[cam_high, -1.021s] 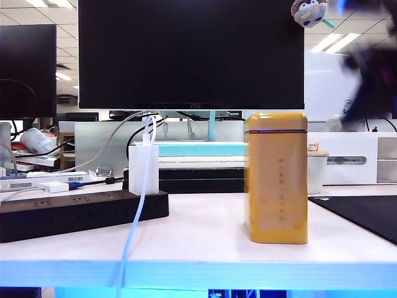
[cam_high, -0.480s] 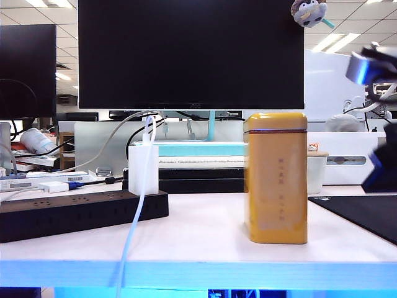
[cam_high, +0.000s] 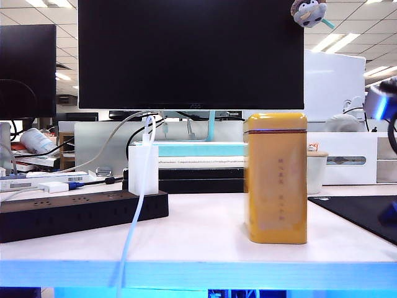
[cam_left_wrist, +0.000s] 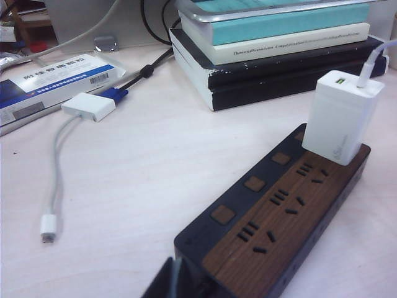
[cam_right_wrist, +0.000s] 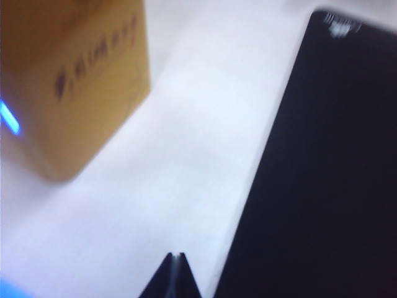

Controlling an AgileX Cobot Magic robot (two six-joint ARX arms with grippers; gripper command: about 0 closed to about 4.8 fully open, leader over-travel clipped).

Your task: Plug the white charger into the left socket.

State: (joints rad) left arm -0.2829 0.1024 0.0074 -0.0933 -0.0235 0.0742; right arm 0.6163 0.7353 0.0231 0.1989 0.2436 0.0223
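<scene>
Left wrist view: my left end effector (cam_left_wrist: 177, 273), closed and empty, sits over the black wood-faced power strip (cam_left_wrist: 279, 217); the blocky white charger (cam_left_wrist: 341, 118) stands plugged at its far end. My right end effector (cam_right_wrist: 175, 273), closed, hovers beside the yellow tin (cam_right_wrist: 68, 81).

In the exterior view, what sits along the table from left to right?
Long black power strip → small white rectangular charger, standing on the strip's right end → tall yellow tin → black mat.
</scene>
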